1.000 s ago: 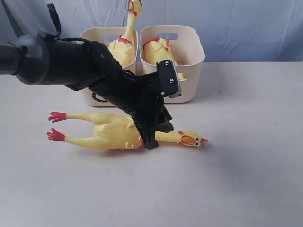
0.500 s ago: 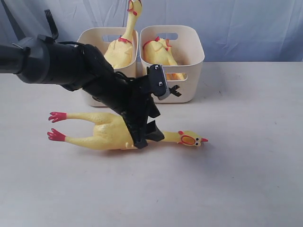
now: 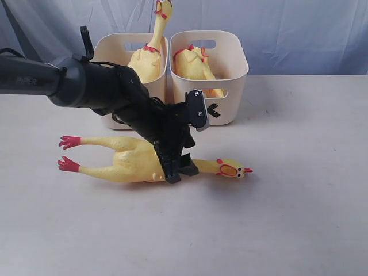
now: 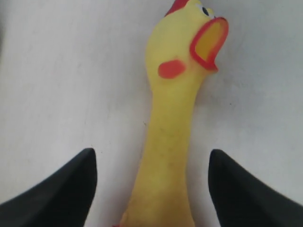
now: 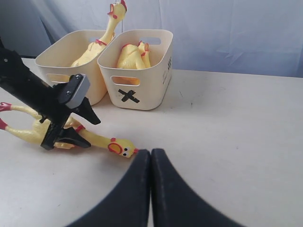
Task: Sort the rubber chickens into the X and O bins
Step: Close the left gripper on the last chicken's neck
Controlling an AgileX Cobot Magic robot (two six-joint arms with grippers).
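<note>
- A large rubber chicken (image 3: 135,161) lies on its side on the bench (image 3: 299,201), in the lower centre of the exterior view. Its red feet point to the left of the frame and its open-beaked head to the right.
- The left hand (image 3: 183,172) reaches in from the upper left and sits over this chicken's neck.
- That hand is released. In the left wrist view its two black fingers (image 4: 57,194) stand one on each side of the neck, with bare bench showing in both gaps and neither finger touching the toy.
- The right hand (image 5: 150,152) is clenched, its two fingers pressed flat together with nothing between them, above the bench.
- Two cream bins stand side by side at the upper centre of the exterior view.
- The X bin (image 3: 236,86) is the right-hand one, and its black X (image 5: 129,96) is on the front wall. A second chicken (image 3: 192,63) lies curled inside it.
- The left bin (image 3: 118,38) has its front mostly covered by the arm, so I cannot tell its mark. A third chicken (image 3: 148,57) stands in it, with its neck and head rising above the rim.
</note>
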